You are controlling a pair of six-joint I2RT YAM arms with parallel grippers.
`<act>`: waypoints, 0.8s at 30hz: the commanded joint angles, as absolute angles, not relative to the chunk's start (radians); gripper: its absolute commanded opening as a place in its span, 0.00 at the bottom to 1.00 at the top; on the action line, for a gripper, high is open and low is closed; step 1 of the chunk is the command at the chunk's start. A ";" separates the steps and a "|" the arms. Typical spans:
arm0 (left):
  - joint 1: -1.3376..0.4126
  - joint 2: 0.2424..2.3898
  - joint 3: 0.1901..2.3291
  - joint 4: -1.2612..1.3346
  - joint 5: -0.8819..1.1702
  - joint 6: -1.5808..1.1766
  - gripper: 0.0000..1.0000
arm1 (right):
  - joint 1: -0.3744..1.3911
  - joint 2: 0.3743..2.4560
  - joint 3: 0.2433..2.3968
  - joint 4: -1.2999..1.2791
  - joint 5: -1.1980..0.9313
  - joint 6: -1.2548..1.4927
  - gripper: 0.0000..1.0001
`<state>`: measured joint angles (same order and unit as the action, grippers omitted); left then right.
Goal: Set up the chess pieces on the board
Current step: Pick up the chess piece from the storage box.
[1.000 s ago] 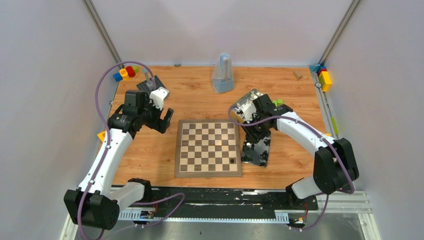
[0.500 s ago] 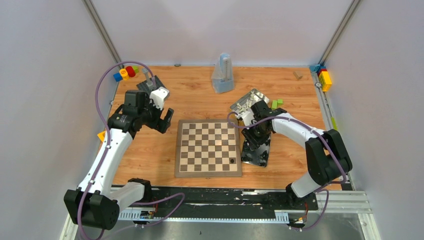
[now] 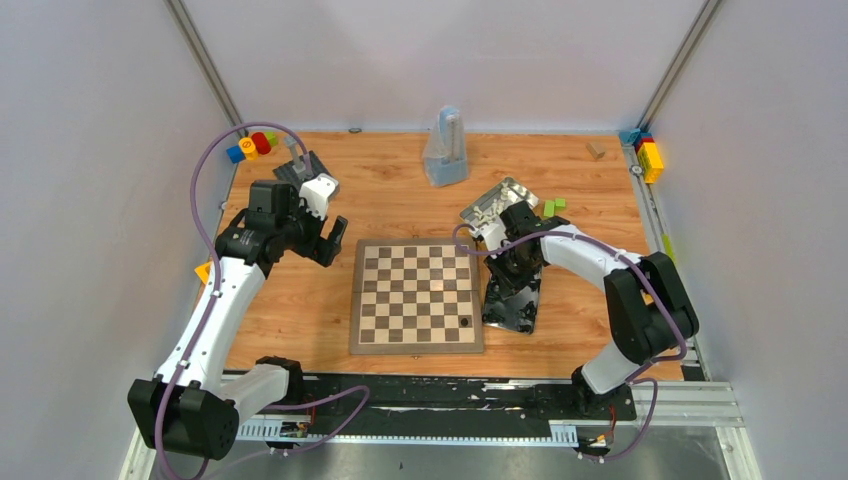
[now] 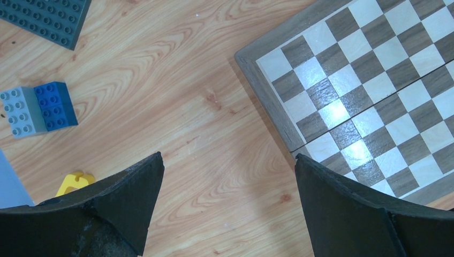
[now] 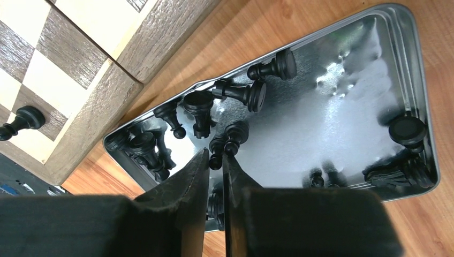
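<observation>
The board lies flat mid-table, with one black chess piece standing near its right front corner, also seen in the right wrist view. Several more black chess pieces lie loose in a shiny metal tin just right of the board. My right gripper reaches down into that tin, its jaws narrowed onto a small black piece between the tips. My left gripper hovers left of the board, wide open and holding nothing.
A second shiny tin and green blocks sit behind the right arm. A clear pouch stands at the back centre. A grey studded plate and coloured blocks are at the back left; blue and grey bricks lie near the left gripper.
The right gripper dropped lower into the tin and its jaws closed from partly open onto a black piece. The left arm has not moved.
</observation>
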<state>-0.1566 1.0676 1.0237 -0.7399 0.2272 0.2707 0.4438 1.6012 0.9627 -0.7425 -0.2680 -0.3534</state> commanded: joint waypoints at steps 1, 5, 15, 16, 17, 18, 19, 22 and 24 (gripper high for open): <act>-0.160 1.057 1.027 -0.711 0.240 0.285 1.00 | 0.440 1.598 0.977 -0.718 -0.290 -0.345 0.12; -0.160 1.055 1.028 -0.713 0.238 0.285 1.00 | 0.440 1.568 0.983 -0.745 -0.273 -0.350 0.03; -0.160 1.047 1.028 -0.714 0.237 0.286 1.00 | 0.470 1.463 1.080 -0.860 -0.310 -0.363 0.00; -0.160 1.047 1.029 -0.713 0.237 0.287 1.00 | 0.484 1.457 1.088 -0.862 -0.318 -0.365 0.00; -0.160 1.048 1.031 -0.713 0.234 0.287 1.00 | 0.500 1.455 1.096 -0.866 -0.330 -0.367 0.00; -0.160 1.051 1.034 -0.713 0.233 0.285 1.00 | 0.521 1.453 1.101 -0.868 -0.340 -0.371 0.00; -0.160 1.052 1.037 -0.714 0.231 0.283 1.00 | 0.543 1.454 1.107 -0.869 -0.349 -0.376 0.00; -0.160 1.061 1.049 -0.714 0.214 0.277 1.00 | 0.626 1.463 1.118 -0.855 -0.359 -0.381 0.00; -0.160 1.067 1.054 -0.711 0.195 0.270 1.00 | 0.681 1.479 1.129 -0.839 -0.360 -0.381 0.00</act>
<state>-0.1566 1.0676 1.0237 -0.7391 0.2218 0.2710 0.5900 1.4754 1.0840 -0.8482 -0.3210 -0.3618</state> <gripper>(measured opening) 1.000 0.100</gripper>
